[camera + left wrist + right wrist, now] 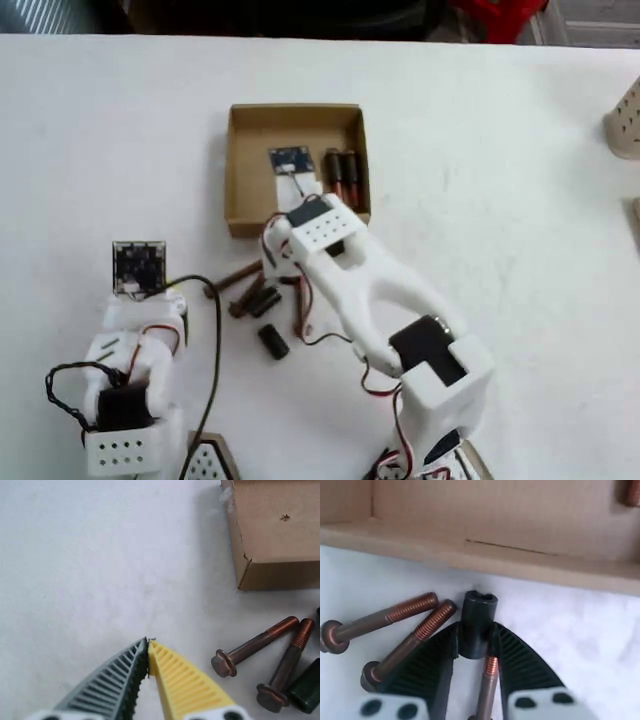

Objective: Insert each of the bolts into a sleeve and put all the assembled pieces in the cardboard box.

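My right gripper (476, 628) is shut on a black sleeve (477, 622) with a copper bolt (488, 682) in it, held just in front of the cardboard box's near wall (495, 560). Two loose bolts (380, 621) (410, 642) lie beside it on the table. In the high view the right arm (325, 235) hangs over the box's front edge (250, 222), and assembled pieces (343, 175) lie inside. My left gripper (148, 647) is shut and empty over bare table, apart from the two bolts (255, 647) (285, 667), a dark sleeve (307, 685) and the box corner (275, 530).
More loose parts lie between the arms: a black sleeve (273, 342) and another sleeve (265, 300) by the bolts (235, 278). A black cable (215, 340) runs across the table by the left arm. A beige perforated object (625, 120) stands at the right edge.
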Motion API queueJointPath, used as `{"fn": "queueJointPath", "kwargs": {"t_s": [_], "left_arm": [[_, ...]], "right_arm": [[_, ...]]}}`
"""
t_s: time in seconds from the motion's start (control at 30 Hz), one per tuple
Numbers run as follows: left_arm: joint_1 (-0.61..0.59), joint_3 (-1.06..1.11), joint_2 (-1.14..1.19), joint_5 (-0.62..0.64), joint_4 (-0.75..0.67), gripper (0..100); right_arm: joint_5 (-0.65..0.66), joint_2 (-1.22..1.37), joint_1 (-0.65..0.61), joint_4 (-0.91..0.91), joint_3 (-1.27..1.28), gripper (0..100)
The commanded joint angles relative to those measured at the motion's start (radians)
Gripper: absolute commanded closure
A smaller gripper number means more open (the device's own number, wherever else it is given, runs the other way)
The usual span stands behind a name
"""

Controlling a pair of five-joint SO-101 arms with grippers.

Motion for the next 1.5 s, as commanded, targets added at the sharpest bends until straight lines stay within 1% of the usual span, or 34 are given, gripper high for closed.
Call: {"fn": "queueJointPath", "kwargs": {"t_s": [0.0,0.4,0.47,0.57,0.63,0.83,0.97,1.2,1.47], "left_arm": [[-0.001,-0.002,0.002,-0.011,0.005,98],[-0.001,-0.002,0.002,-0.011,0.005,98],[-0.001,-0.002,0.002,-0.011,0.005,98],[-0.001,-0.002,0.002,-0.011,0.005,98],[-0.001,-0.002,0.002,-0.011,0.005,98],[-0.001,-0.002,0.002,-0.011,0.005,98],[-0.001,-0.002,0.002,-0.011,0.005,98],[-0.001,-0.002,0.002,-0.011,0.005,98],[-0.001,-0.002,0.002,-0.011,0.005,98]], "right_arm": [[0.025,0.001,0.039,-0.001,-0.014,96.0],[0.023,0.012,-0.004,-0.008,-0.072,95.7],[0.017,0.012,-0.012,-0.008,-0.072,92.5],[-0.055,0.012,-0.018,-0.008,-0.072,84.8],[-0.074,0.012,-0.028,-0.01,-0.072,82.8],[-0.078,0.027,-0.027,-0.081,-0.069,88.5],[-0.075,0.061,-0.027,-0.105,-0.077,89.2],[-0.074,0.065,-0.027,-0.03,-0.094,89.2],[-0.072,0.062,-0.033,0.016,-0.095,89.3]]}}
